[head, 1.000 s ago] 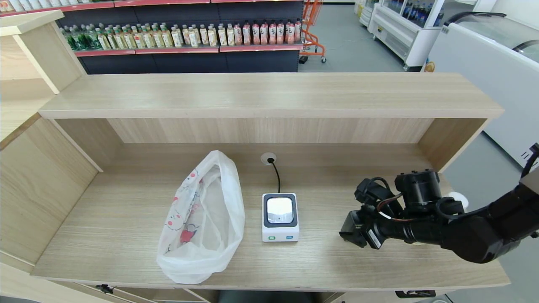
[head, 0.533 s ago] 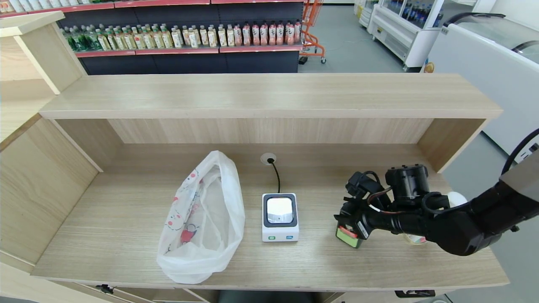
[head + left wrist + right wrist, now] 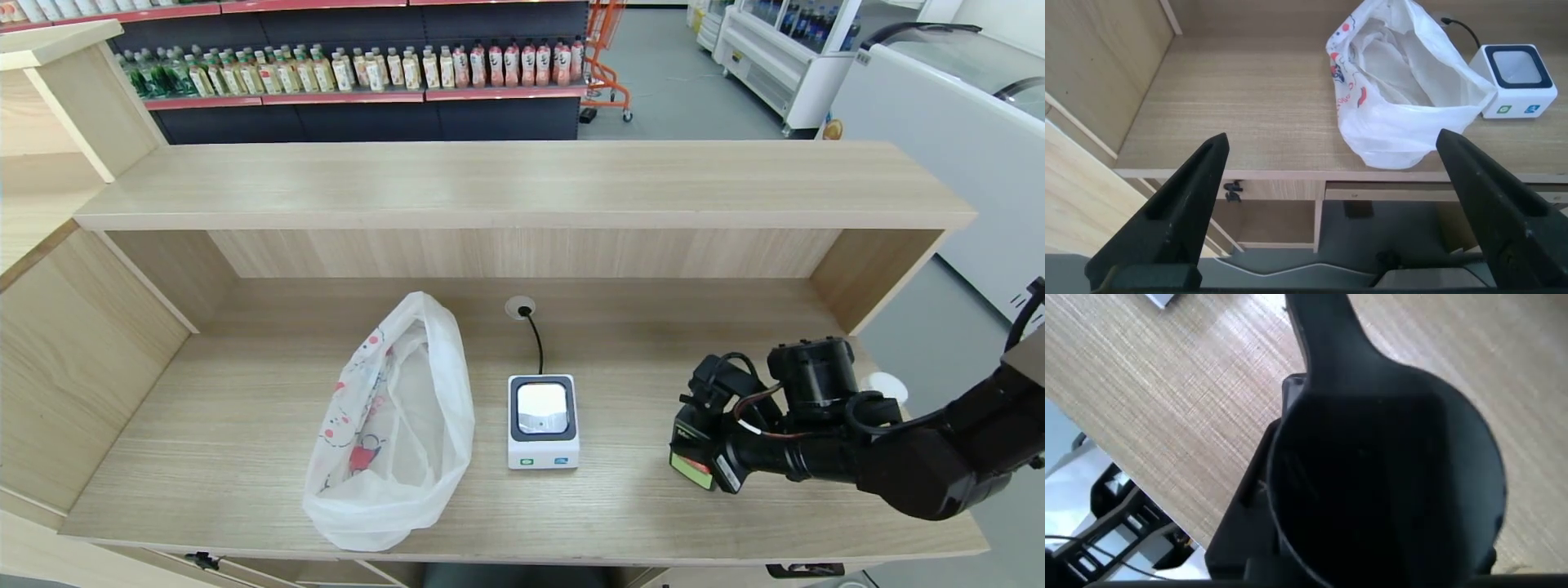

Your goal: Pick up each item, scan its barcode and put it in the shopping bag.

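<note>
**Small pack held beside the scanner**

The right hand (image 3: 691, 456) hangs over the right part of the counter (image 3: 204, 457), closed on a small pack (image 3: 688, 472). The pack is just clear of the wood and shows a green face with a red band. Whatever is printed on it is too small to read, and I can't make out a barcode.

The scanner (image 3: 543, 420) sits near the pack, towards the middle of the counter. It is a white box with its glass window facing up. It has a green sticker (image 3: 526, 462) and a blue one (image 3: 562, 461) on its front edge, and neither can be read. A black cable (image 3: 536, 343) runs from its back to a round hole in the counter.

Just past the scanner lies the bag (image 3: 392, 425), thin white plastic with a red and pink cartoon print, its mouth gaping open.

The left hand (image 3: 1333, 147) is spread wide with nothing in it. It is held off the counter's near edge, on the bag's side.
</note>
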Robot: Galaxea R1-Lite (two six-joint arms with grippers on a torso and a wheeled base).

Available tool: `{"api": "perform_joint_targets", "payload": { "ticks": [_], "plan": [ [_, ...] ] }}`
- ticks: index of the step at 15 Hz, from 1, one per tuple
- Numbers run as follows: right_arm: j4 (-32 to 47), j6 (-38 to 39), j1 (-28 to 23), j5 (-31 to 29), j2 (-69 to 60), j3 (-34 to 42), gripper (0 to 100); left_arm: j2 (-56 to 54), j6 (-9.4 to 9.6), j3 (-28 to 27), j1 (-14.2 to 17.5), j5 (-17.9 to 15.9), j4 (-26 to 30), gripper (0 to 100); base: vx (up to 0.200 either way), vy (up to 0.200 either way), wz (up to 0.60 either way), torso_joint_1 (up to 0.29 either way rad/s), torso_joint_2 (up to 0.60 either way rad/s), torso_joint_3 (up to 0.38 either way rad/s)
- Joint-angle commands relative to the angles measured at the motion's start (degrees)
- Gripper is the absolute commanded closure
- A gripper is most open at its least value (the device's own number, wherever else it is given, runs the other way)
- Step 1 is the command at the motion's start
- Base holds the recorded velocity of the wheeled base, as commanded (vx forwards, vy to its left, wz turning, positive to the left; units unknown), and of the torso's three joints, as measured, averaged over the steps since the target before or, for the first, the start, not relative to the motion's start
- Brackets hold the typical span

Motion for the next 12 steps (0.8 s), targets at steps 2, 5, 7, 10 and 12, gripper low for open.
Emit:
{"api": "perform_joint_targets", "payload": {
  "ticks": [2,5,7,10,12],
  "plan": [
    [0.19,0.34,-0.11,0.17,-6.86,-0.4,100,-0.02,-0.01,0.0,0.01,0.01,-0.02,0,0.0,0.0,0.0,0.0,0.0,0.0],
    [0.37,0.78,-3.1,0.61,-18.64,4.44,100,-0.02,-0.01,0.0,0.01,0.01,-0.02,0,0.0,0.0,0.0,0.0,0.0,0.0],
    [0.19,-3.53,-4.33,1.22,-26.29,11.82,100,-0.02,-0.01,0.0,0.01,0.01,-0.02,0,0.0,0.0,0.0,0.0,0.0,0.0],
    [7.05,-15.48,-4.24,1.04,-36.13,14.81,100,-0.02,-0.01,0.0,0.01,0.01,-0.02,0,0.0,0.0,0.0,0.0,0.0,0.0],
    [8.89,-21.28,-3.98,1.31,-39.82,15.16,100,-0.02,-0.01,0.0,0.01,0.01,-0.02,0,0.0,0.0,0.0,0.0,0.0,0.0]
  ]
}}
